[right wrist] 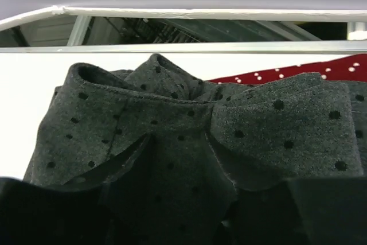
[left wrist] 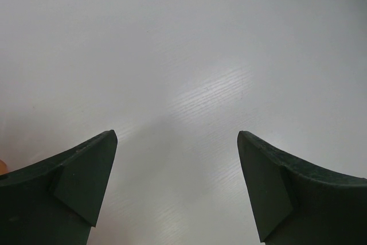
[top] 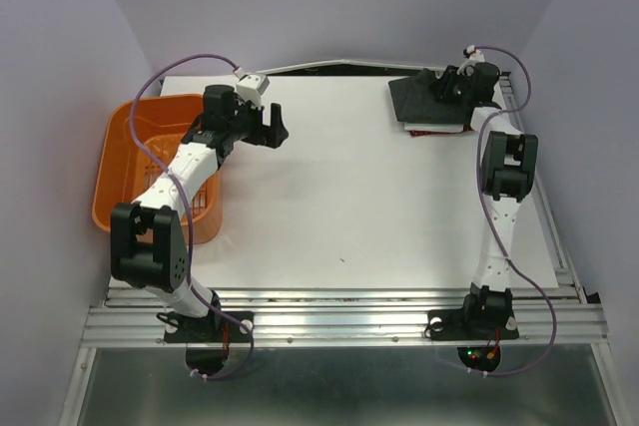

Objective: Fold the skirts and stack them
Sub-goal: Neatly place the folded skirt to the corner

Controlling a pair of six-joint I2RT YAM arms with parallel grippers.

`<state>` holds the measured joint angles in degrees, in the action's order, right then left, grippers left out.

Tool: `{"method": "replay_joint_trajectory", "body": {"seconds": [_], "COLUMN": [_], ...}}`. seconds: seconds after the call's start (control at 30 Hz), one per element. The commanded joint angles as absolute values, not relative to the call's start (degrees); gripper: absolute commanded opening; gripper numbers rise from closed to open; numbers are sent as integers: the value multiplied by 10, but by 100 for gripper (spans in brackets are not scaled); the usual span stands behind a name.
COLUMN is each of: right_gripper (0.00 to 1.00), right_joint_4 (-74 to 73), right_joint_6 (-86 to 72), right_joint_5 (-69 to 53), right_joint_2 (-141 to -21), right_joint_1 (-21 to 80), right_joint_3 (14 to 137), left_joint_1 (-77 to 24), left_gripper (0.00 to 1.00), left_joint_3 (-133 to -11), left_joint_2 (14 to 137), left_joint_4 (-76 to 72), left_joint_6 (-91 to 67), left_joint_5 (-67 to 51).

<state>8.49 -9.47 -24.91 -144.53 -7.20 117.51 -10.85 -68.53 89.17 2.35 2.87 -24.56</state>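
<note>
White table (top: 329, 207); right end effector (top: 449, 87) releases grey skirt (right wrist: 189, 142), fingertips buried.

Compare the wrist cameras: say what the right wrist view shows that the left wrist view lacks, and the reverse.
Only right wrist: the grey skirt bunched close up between the fingers of the right gripper, and a rail beyond. Only left wrist: the left gripper, open, over bare table. Both: that white table and some of the red skirt.
</note>
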Motion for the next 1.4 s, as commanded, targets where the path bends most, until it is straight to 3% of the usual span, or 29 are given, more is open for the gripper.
{"method": "replay_joint_trajectory", "body": {"seconds": [0.0, 0.2, 0.37, 0.63, 0.77, 1.0, 1.2, 1.37], "right_gripper": [52, 88, 100, 100, 100, 100, 100, 100], "right_joint_4": [161, 192, 194, 77, -37, -283, -325, -342], "right_joint_6": [-101, -127, -134, -16, 49, 154, 179, 176], "right_joint_5": [-259, -283, -291, -334, -321, -310, -293, -294], "right_joint_2": [-1467, -1441, -1340, -1165, -1052, -873, -677, -578], "right_joint_1": [-76, -76, -76, -76, -76, -76, -76, -76], "right_joint_3": [1201, 1198, 1189, 1134, 1036, 855, 620, 535], "left_joint_1": [-110, -110, -111, -111, -110, -110, -110, -111], "left_gripper": [99, 99, 98, 98, 98, 98, 98, 98], "left_joint_3": [-705, -683, -698, -749, -764, -655, -559, -526], "left_joint_2": [887, 851, 818, 763, 738, 624, 546, 498], "left_joint_4": [4, -12, -9, 67, 146, 180, 216, 221], "left_joint_6": [23, 37, 57, 101, 129, 178, 196, 201], "left_joint_5": [-258, -236, -193, -144, -147, -139, -134, -119]}}
